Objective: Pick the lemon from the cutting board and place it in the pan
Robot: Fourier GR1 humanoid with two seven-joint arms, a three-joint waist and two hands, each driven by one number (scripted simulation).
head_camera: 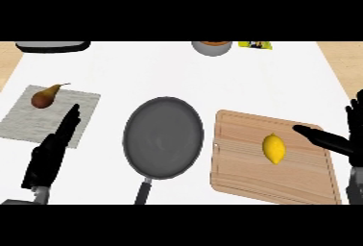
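A yellow lemon [274, 148] lies on the wooden cutting board [245, 180] at the right. The dark grey pan [163, 138] sits in the middle of the counter, handle toward me, with nothing in it. My right hand [339, 142] is at the right edge, open, its thumb stretched toward the lemon but a short gap away; the fingers point up. My left hand [51, 153] is open at the lower left, fingers straight and pointing up over the grey cloth, far from the lemon.
A brown pear [44, 98] rests on a grey cloth [28, 120] at the left. At the back stand a grey bowl [211, 47], a dark tray [53, 46] and a yellow packet [257, 44].
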